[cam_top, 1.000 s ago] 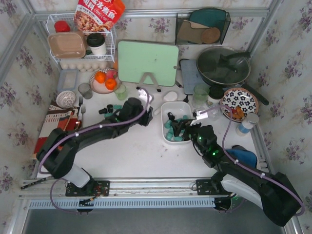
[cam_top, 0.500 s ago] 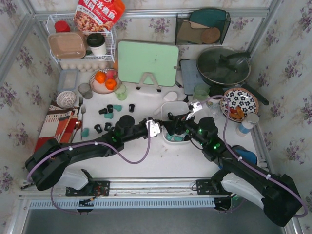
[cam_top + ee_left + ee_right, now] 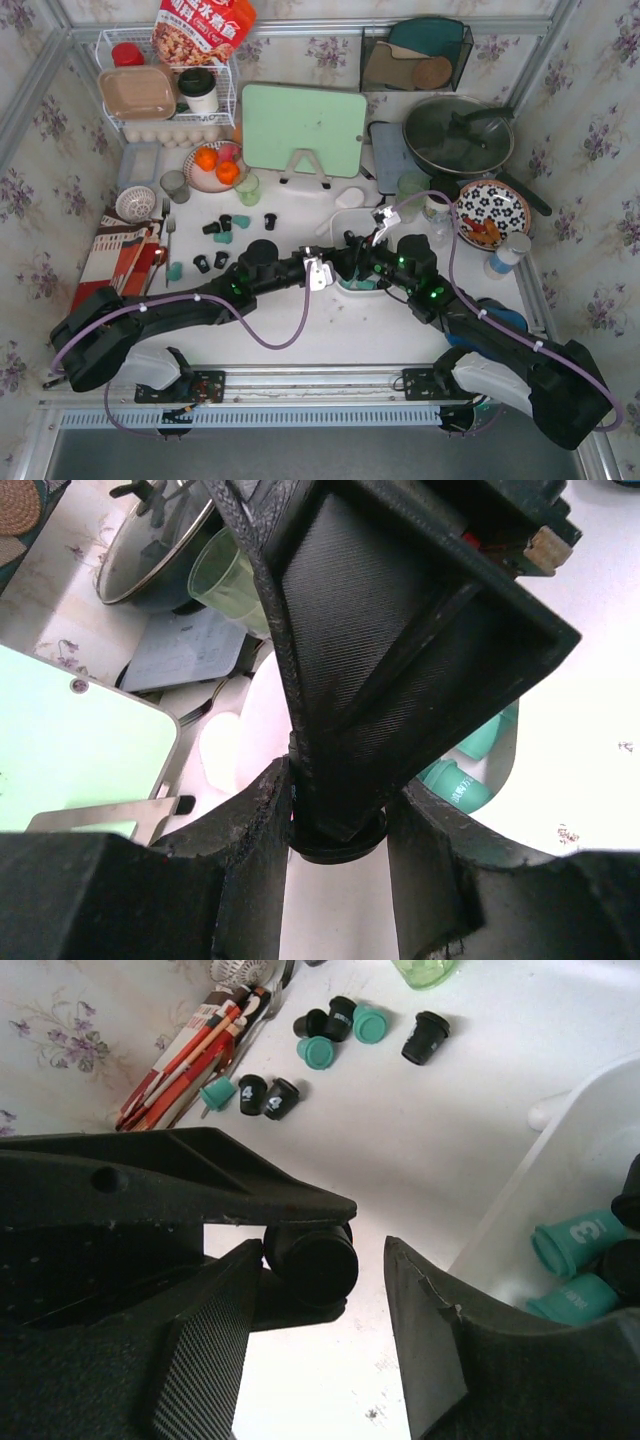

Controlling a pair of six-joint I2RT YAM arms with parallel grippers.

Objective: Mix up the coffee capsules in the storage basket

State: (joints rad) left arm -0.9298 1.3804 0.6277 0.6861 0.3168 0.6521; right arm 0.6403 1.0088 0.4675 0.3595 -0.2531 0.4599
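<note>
Left claw: we saw the left claw (image 3: 340, 802) pinching one black capsule (image 3: 312, 1262) between its tips.
Right claw: the right claw (image 3: 322, 1250) stood spread, one finger on each side of that same capsule. A gap showed on one side, so we judged it had no hold of its own.
Capsule position: it hung in the air between the two claws, just beside the rim of the storage basket (image 3: 560, 1155). We could not tell whether it was over the bin or over the tabletop (image 3: 430, 1140).
Other capsules: some teal capsules (image 3: 575, 1235) lay inside the basket. The loose capsules (image 3: 340, 1022), teal and black, lay scattered well apart from it on the tabletop.
Risk, slip: the pod was tapered and smooth, so we thought an off-centre squeeze from the right claw could squirt it out sideways.
Risk, early release: if the left claw let go before the right had bitten, the pod could drop, perhaps outside the basket.
Risk, contact: the two claws sat very close, so a small misjudged move could knock finger against finger.
Materials: the capsules looked like hard, slightly glossy cups with flat round rims, and some carried white numerals. The basket was glossy white with a thin rim. The fingers (image 3: 440, 1350) were matt black with a fine ribbed surface.
</note>
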